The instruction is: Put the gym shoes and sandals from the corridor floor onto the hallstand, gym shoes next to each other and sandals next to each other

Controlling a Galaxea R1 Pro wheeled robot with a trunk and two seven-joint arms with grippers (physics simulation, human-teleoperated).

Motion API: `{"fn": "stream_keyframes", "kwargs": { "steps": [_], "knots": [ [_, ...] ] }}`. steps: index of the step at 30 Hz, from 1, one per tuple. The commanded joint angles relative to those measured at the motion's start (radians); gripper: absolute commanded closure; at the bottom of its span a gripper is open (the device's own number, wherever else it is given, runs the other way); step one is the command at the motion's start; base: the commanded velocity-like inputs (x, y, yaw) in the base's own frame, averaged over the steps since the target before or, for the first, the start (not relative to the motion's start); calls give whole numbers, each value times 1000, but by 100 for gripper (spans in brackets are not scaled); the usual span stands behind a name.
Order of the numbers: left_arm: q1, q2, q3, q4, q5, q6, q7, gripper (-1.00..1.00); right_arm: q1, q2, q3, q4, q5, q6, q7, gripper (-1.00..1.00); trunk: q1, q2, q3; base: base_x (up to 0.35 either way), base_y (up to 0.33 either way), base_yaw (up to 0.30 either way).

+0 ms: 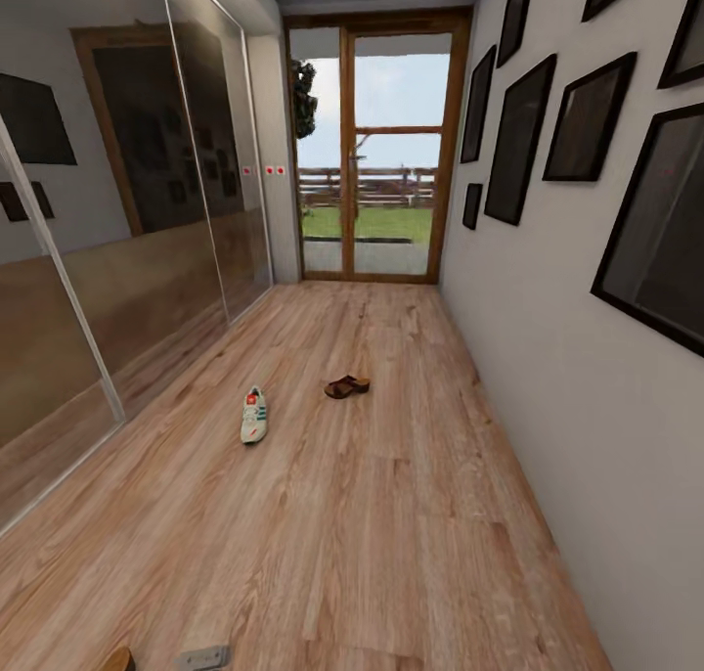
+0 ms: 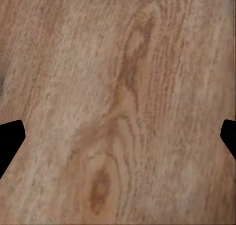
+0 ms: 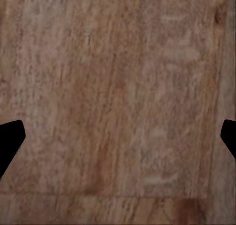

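Looking down the corridor from the head camera, one gym shoe [image 1: 254, 415] lies on the corridor floor [image 1: 372, 534] about midway along, its toe toward the camera and its red-orange heel toward the far end, white with teal side stripes. One brown sandal [image 1: 347, 386] lies on the planks just beyond it and to its right, near it but not touching, turned roughly crosswise to the hall. A glazed wooden door [image 1: 376, 153] closes the far end, showing grass and a fence outside. Tall mirrored sliding panels [image 1: 127, 211] run along the left wall and dark picture frames [image 1: 587, 123] hang in a row on the white right wall. At the lower edge of the head view a small grey object [image 1: 202, 658] and a rounded brown object [image 1: 117, 660] show partly cut off; what they are cannot be told. In the left wrist view the left gripper [image 2: 118, 141] hangs over bare wood grain, its two dark fingertips [image 2: 10, 139] at opposite edges of the frame, so the jaws stand wide apart with nothing between them. In the right wrist view the right gripper [image 3: 118, 141] is the same: fingertips [image 3: 10, 139] spread to the frame's edges, jaws apart, only planks in the gap
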Motion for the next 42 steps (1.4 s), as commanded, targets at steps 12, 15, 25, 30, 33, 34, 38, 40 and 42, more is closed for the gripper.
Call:
{"fn": "stream_keyframes", "kwargs": {
  "steps": [12, 15, 25, 30, 33, 34, 38, 40, 42],
  "knots": [
    [0, 0, 1, 0, 5, -4, 1, -100, -2, 0, 0, 4, 9, -6, -4, -100, 0, 0, -1, 349, -170, 11],
    [0, 0, 0, 0, 5, -3, 1, -100, -2, 0, 0, 4, 9, -6, -4, -100, 0, 0, -1, 349, -94, 70],
    [0, 0, 1, 1, 5, -4, 1, -100, -2, 0, 0, 4, 9, -6, -4, -100, 0, 0, -1, 350, 12, 89],
    [0, 0, 1, 1, 5, -3, 1, -100, -2, 0, 0, 4, 9, -6, -4, -100, 0, 0, -1, 350, 12, 73],
    [0, -1, 1, 1, 5, -3, 1, -100, -2, 0, 0, 4, 9, -6, -4, -100, 0, 0, -1, 350, 5, 178],
    [0, -1, 1, 1, 5, -3, 1, -100, -2, 0, 0, 4, 9, -6, -4, -100, 0, 0, -1, 350, 3, 216],
    [0, -1, 0, 1, 5, -3, 1, -100, 0, 1, 0, 4, 9, -6, -4, -100, 0, 0, -1, 350, 1, 187],
    [0, -1, 0, 1, 5, -3, 1, -100, 0, 1, 0, 4, 9, -6, -4, -100, 0, 0, -1, 350, 0, 97],
    [0, -1, 0, 1, 5, -3, 1, -100, 0, 1, 0, 4, 9, -6, -4, -100, 0, 0, -1, 350, 0, 62]
  ]
}}
